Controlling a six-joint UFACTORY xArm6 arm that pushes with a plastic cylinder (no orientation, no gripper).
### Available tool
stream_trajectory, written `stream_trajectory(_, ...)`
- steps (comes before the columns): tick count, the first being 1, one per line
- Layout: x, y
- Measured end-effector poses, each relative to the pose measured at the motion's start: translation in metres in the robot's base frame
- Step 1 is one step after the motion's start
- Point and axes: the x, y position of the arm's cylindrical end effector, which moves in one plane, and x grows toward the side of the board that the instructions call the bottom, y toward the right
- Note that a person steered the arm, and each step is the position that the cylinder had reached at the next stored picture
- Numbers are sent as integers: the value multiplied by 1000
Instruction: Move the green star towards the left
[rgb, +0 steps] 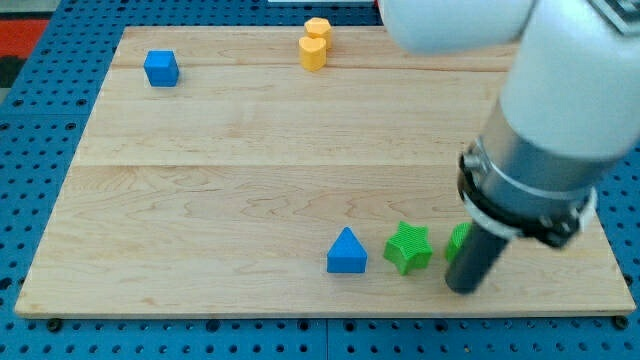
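Down near the bottom edge of the wooden tabletop (250, 150), toward its bottom-right corner, my tip (464, 288) rests on the board at the lower end of the dark rod. It has no jaws to open or close and carries nothing; it is only a straight rod hanging under the arm's grey collar and large white body, which fill the view's upper right.

The green star (408, 247) sits just to the view's left of my tip, close beside it, though I cannot tell for sure whether the two touch. It stands along the bottom edge, right of the middle of the board. A second green block (458, 240) peeps out directly behind the rod (most of it is hidden, so its shape cannot be made out); it lies just to the right of the star, with a narrow gap between them.

The blue triangle (346, 252) is the star's neighbour on the other side, near it toward the view's left and also close to the bottom edge, clearly apart from the star.

The remaining blocks are well away from this group. A blue cube (160, 68) stands near the top-left corner. Two yellow blocks (315, 43), a heart and a hexagon, stand at the top edge about midway along, close together, the hexagon slightly above the heart.

A blue pegboard surface (40, 150) surrounds the tabletop.
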Motion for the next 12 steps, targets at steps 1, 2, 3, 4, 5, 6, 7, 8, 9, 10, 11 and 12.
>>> stream_trajectory(1,-59,-59)
stream_trajectory(2,-67,-81)
stream_trajectory(3,-47,-41)
stream_trajectory(4,-32,-82)
stream_trajectory(5,-84,-163)
stream_trajectory(6,-145,-198)
stream_trajectory(7,-112,-215)
stream_trajectory(8,-84,-168)
stream_trajectory(9,-86,-168)
stream_trajectory(10,-60,-178)
stream_trajectory(11,-19,-191)
stream_trajectory(12,-1,-240)
